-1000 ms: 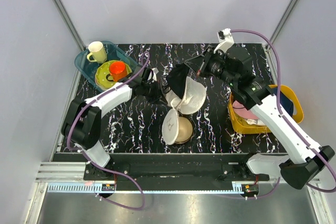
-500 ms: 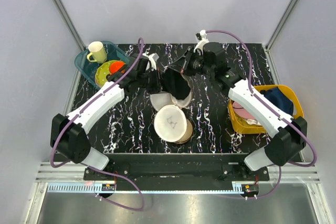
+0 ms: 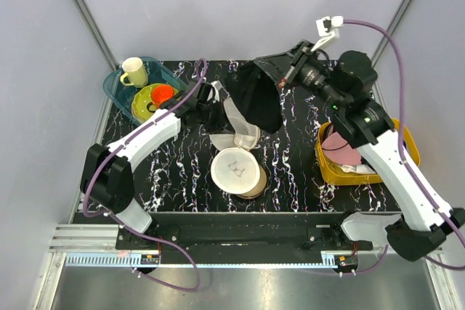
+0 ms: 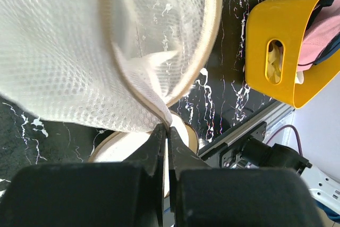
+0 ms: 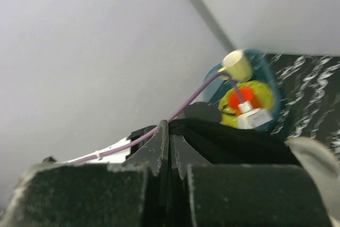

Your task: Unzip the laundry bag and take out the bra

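Step in hand: you appear to be past the unzipping. The round lid is still joined to the laundry bag and rests on a bronze bowl near the middle of the near edge.
Laundry bag: it is lifted over the table's centre and held by your left arm only. The cream mesh is on the left, and a black garment from the bag is held up toward the far edge.
Left gripper: its fingers are pinched tight on a seam of the cream mesh.
Right gripper: its fingers are closed narrow on the black garment, raised above the table.
Bra: a pink-mauve padded piece lies in the yellow basket at the right edge. The bra looks to be the black garment in your right gripper. Nothing pink shows in the bag.
Next move: the removal seems nearly done, so you probably need to carry the black garment to the yellow basket. Then open the right grip over the basket, keeping the mesh from snagging on the fingers or the bowl.
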Robot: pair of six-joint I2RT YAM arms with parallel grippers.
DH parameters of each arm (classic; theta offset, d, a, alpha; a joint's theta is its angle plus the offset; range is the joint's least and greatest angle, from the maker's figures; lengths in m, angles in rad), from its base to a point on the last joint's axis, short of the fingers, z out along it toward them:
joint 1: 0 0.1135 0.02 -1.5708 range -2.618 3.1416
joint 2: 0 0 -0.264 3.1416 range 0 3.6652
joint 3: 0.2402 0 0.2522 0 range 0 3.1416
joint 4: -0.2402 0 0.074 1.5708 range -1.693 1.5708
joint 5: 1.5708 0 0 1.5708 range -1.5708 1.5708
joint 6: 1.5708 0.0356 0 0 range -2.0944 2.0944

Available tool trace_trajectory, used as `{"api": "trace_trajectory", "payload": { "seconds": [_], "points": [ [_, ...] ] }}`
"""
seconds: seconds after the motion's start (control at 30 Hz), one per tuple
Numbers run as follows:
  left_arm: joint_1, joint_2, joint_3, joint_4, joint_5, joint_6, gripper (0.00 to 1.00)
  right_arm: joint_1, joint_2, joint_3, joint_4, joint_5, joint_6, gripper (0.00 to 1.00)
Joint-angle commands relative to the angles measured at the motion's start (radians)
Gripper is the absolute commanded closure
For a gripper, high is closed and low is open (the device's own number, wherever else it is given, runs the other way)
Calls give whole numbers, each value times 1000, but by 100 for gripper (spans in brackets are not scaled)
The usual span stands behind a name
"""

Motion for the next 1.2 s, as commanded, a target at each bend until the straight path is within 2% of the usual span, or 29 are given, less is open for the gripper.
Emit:
{"api": "trace_trajectory", "payload": {
  "seconds": [0.0, 0.2, 0.27, 0.3, 0.43, 0.67, 0.77, 0.9, 1.07, 1.17],
  "points": [
    [18, -24, -5, 44, -7, -11, 100, -74, -73, 47, -129, 170, -129, 100],
    [50, -59, 4, 36, 9, -5, 100, -326, -156, -57, -264, 207, -141, 100],
    [53, -79, 15, 30, 12, -2, 100, -358, -179, -80, -325, 241, -159, 100],
    [55, -85, 35, 24, 6, 8, 100, -380, -200, -103, -351, 305, -165, 100],
    [47, -114, 104, -57, -88, 47, 100, -429, -282, -192, -427, 424, -176, 100],
    [48, -136, 248, -87, -91, 65, 100, -482, -386, -253, -603, 663, -224, 100],
    [47, -119, 340, -110, -176, 77, 100, -507, -386, -263, -638, 674, -228, 100],
    [48, -87, 440, -136, -189, 99, 100, -579, -345, -278, -648, 634, -222, 100],
    [48, -78, 466, -136, -166, 107, 100, -712, -308, -296, -651, 574, -202, 100],
    [52, -75, 461, -136, -165, 114, 100, -771, -299, -299, -678, 638, -172, 100]
  ]
}}
